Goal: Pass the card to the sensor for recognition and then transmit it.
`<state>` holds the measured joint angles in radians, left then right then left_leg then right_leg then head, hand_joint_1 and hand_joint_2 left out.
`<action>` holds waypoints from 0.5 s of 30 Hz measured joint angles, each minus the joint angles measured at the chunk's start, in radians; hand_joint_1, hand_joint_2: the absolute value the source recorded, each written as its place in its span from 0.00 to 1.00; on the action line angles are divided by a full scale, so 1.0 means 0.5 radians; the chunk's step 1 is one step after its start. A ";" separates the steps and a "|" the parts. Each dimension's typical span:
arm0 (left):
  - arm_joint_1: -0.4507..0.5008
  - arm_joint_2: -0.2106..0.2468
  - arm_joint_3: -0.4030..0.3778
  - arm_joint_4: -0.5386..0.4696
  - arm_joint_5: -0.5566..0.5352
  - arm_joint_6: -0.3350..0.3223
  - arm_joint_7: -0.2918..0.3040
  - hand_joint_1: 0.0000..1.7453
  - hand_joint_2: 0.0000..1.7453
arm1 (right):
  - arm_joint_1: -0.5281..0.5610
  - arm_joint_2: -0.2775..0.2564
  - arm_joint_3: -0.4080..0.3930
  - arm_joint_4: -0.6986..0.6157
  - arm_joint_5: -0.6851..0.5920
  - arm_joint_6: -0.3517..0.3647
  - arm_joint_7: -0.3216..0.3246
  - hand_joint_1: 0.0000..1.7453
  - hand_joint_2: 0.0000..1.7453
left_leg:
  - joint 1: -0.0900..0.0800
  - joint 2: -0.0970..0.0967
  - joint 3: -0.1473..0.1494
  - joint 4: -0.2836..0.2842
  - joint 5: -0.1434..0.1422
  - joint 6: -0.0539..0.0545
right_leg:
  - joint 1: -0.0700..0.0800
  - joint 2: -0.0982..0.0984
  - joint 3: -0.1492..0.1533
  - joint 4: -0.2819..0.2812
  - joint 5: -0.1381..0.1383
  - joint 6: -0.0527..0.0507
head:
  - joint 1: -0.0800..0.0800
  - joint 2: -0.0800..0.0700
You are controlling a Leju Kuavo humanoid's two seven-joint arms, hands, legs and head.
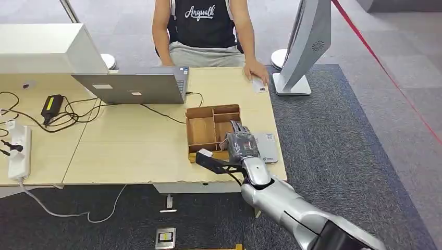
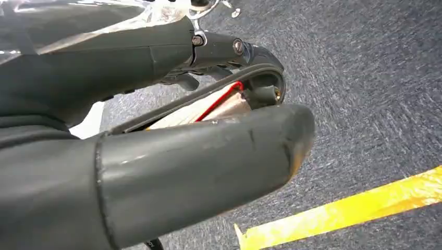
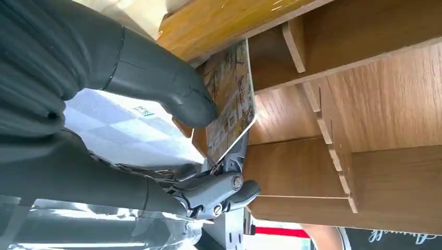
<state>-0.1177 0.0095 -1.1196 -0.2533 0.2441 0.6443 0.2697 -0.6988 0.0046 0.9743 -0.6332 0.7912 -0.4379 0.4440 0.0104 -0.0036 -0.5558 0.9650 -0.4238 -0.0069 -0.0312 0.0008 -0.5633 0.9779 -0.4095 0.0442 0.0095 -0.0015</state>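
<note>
My right hand (image 1: 241,144) reaches over the near right corner of the wooden divided box (image 1: 200,110) on the table. In the right wrist view its thumb (image 3: 172,88) and fingers pinch a yellow-brown patterned card (image 3: 229,104), held on edge at the box wall (image 3: 365,104). A flat grey sensor pad (image 1: 268,147) lies on the table just right of the box, beside the hand; its pale top (image 3: 122,130) lies under the palm. My left hand (image 2: 198,156) hangs over the carpet, fingers apart, holding nothing.
A person sits across the table with a hand (image 1: 256,70) by a white card (image 1: 259,85). A laptop (image 1: 135,87), a charger (image 1: 52,105) with cables and a power strip (image 1: 18,148) lie to the left. A white stand (image 1: 305,49) rises at the table's far right corner.
</note>
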 joint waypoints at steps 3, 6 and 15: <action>-0.001 0.000 0.000 0.000 -0.005 -0.002 0.001 0.00 0.00 | 0.000 0.000 0.000 0.007 -0.002 -0.005 -0.001 1.00 1.00 | 0.000 0.000 0.000 0.000 0.000 0.000 | 0.000 0.000 0.000 0.000 0.000 0.000 | 0.000 0.000; -0.004 0.000 -0.001 0.000 -0.007 -0.003 0.005 0.00 0.00 | 0.001 0.000 0.000 0.011 -0.004 -0.023 -0.005 1.00 1.00 | 0.000 0.000 0.000 0.000 0.000 0.000 | 0.000 0.000 0.000 0.000 0.000 0.000 | 0.000 0.000; -0.010 0.000 -0.011 0.000 -0.005 -0.002 -0.006 0.00 0.00 | -0.052 -0.011 -0.014 -0.087 0.094 -0.195 0.041 1.00 1.00 | 0.000 0.000 0.000 0.000 0.000 0.000 | 0.000 0.000 0.000 0.000 0.000 0.000 | -0.001 0.000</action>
<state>-0.1227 0.0095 -1.1250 -0.2533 0.2419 0.6436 0.2666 -0.7249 -0.0008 0.9674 -0.6768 0.8382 -0.5356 0.4647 0.0104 -0.0034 -0.5559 0.9651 -0.4237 -0.0069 -0.0312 0.0009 -0.5633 0.9781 -0.4094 0.0442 0.0092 -0.0015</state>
